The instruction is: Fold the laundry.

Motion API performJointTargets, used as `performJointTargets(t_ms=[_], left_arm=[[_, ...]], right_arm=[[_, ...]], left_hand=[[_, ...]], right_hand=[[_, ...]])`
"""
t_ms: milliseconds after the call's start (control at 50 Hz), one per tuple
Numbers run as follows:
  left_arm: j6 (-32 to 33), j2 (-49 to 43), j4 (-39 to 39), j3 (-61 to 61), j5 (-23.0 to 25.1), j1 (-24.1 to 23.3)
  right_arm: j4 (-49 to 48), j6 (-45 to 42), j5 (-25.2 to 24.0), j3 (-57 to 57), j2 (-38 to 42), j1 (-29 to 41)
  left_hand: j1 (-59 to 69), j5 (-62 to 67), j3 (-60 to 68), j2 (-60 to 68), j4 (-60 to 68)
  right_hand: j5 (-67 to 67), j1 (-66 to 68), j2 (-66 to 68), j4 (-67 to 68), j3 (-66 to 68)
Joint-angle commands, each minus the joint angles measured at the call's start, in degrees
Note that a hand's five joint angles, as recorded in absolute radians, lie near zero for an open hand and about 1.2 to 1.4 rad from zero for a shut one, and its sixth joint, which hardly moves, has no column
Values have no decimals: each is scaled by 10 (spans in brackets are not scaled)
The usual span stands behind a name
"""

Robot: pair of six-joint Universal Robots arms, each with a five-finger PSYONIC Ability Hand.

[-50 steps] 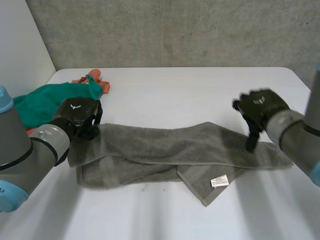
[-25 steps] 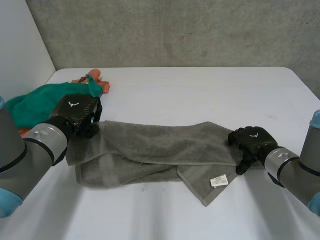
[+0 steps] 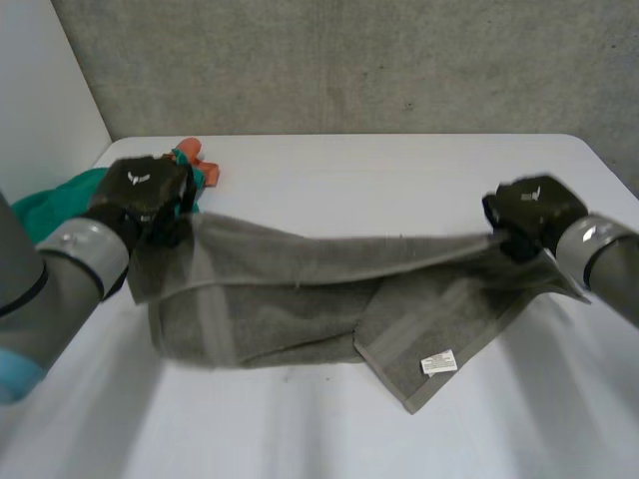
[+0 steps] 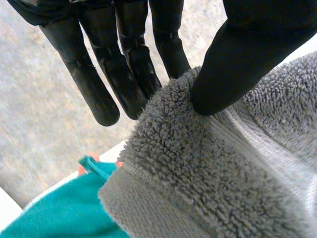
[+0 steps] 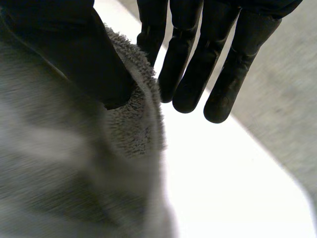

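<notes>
A grey towel [image 3: 300,299] lies across the middle of the white table [image 3: 399,180], its upper edge lifted and stretched taut between both hands. My left hand [image 3: 145,195] pinches the towel's left corner; in the left wrist view the thumb [image 4: 237,59] presses the grey towel [image 4: 208,173] against the straight fingers [image 4: 124,64]. My right hand [image 3: 529,215] holds the right corner the same way, the thumb [image 5: 84,59] clamping the grey towel [image 5: 74,163] against the fingers [image 5: 198,64]. A white label [image 3: 437,361] shows on the towel's lower flap, which rests on the table.
A teal garment [image 3: 50,205] with an orange cloth [image 3: 195,160] beside it lies at the table's far left, just behind my left hand. The teal garment [image 4: 59,208] shows below the towel in the left wrist view. A concrete wall [image 3: 349,60] rises behind the table.
My right hand came down onto the towel's right end, closed on its corner and rose with it. My left hand has lifted its corner too, pulling the top edge taut.
</notes>
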Motion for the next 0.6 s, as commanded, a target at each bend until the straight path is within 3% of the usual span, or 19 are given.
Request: performJointTargets(t_ms=[20,60,160,240,420,600], left_arm=[[14,-93,25,204,-17,-5],[13,-96,39,241,-24,-7],[6,-91,164,282,-28,-14],[-9,-69,214,268,-28,-17],[-24,-38,148,137,-25,-9],[-18,-53,99,-19,-12,14]], right_arm=[[-96,26,50,-192,38,28],[-142,48,57,-223,38,32],[-276,119,59,-259,24,34],[-282,128,57,-250,0,40],[-161,117,19,-137,-44,36],[62,-34,-28,26,-61,33]], left_hand=[[147,147,119,116,113],[147,147,119,116,113],[147,147,119,116,113],[147,147,119,116,113],[147,147,119,116,113],[147,147,119,116,113]], right_hand=[[139,240,133,121,124],[139,240,133,121,124],[139,240,133,121,124],[139,240,133,121,124],[139,240,133,121,124],[139,240,133,121,124]])
